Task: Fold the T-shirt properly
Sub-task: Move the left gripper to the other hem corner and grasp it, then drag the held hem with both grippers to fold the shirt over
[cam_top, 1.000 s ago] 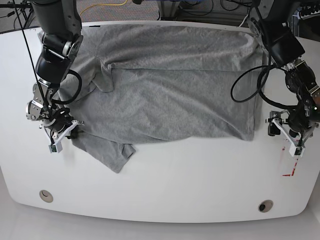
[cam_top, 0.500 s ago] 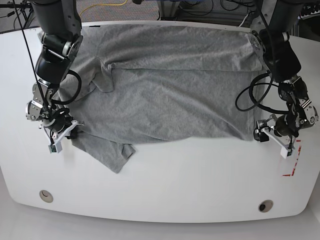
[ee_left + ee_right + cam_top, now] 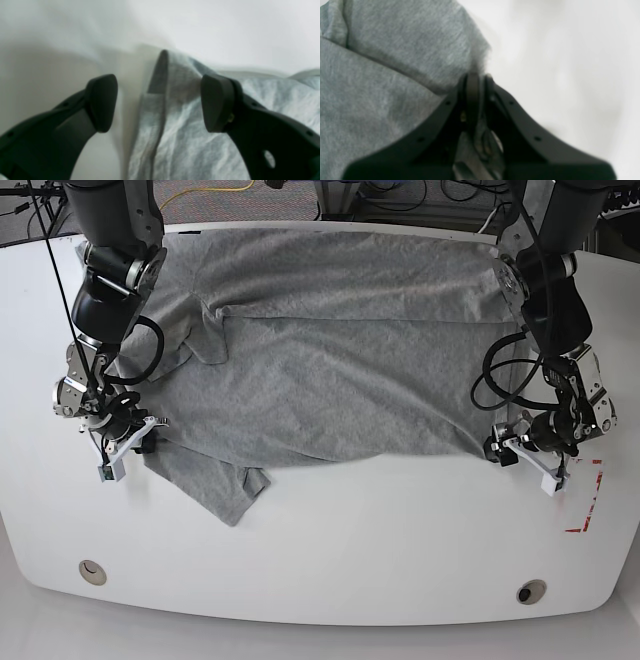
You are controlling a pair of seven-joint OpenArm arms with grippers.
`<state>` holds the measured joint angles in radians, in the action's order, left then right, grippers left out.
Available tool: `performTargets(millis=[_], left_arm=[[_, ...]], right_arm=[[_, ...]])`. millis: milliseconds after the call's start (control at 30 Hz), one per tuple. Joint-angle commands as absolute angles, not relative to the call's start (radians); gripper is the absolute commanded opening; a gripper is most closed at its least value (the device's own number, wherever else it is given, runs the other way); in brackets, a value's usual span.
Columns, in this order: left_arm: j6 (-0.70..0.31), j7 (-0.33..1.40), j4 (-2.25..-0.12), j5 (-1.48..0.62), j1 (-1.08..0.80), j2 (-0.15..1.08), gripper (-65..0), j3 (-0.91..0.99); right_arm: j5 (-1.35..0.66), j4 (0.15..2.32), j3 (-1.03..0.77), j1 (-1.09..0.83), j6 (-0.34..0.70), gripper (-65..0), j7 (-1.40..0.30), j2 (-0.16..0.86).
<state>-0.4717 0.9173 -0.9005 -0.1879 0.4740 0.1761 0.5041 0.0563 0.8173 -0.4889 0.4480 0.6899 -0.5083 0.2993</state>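
One grey T-shirt (image 3: 340, 360) is spread across the one white table (image 3: 330, 550), and two arms are seen working it. At the left of the base view, the right gripper (image 3: 118, 448) is clamped tight on the shirt's edge beside the crumpled sleeve (image 3: 215, 485); a pinch of cloth is seen between its closed jaws. At the right, the left gripper (image 3: 160, 102) is spread wide, nothing held, and the shirt's corner (image 3: 162, 75) is straddled by its fingertips (image 3: 102, 102).
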Motion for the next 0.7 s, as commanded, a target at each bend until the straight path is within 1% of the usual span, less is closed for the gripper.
performTargets(millis=[0,67,200,300,367,433,500,667], left_arm=[[-0.473,0.921,-0.908,-0.193,0.493,0.159,-16.5,0.498],[-0.475,0.921,-0.908,-0.193,0.495,0.148,-19.3,0.484],[-0.475,0.920,-0.908,-0.193,0.496,0.139,-30.3,0.463],[-0.475,0.920,-0.908,-0.193,0.513,0.124,-41.8,0.463],[-0.475,0.920,-0.909,-0.193,0.518,0.122,-51.2,0.461],[-0.475,0.920,-0.909,-0.193,0.519,0.122,-57.6,0.456],[-0.475,0.920,-0.912,-0.193,0.519,0.122,-60.8,0.440],[-0.475,0.920,-0.969,-0.193,0.516,0.125,-61.1,0.395]], right_arm=[[0.044,0.839,-0.490,0.478,0.698,-64.5,-0.487,0.318],[0.044,0.839,-0.490,0.478,0.698,-64.5,-0.487,0.318],[0.044,0.857,-0.490,0.478,0.698,-64.5,-0.487,0.318],[0.047,0.895,-0.490,0.475,0.698,-64.5,-0.493,0.317],[0.045,0.911,-0.490,0.475,0.698,-64.5,-0.518,0.317],[0.044,0.921,-0.490,0.475,0.698,-64.5,-0.539,0.317],[0.044,0.932,-0.490,0.476,0.698,-64.5,-0.552,0.317],[0.047,0.986,-0.490,0.475,0.698,-64.5,-0.562,0.317]])
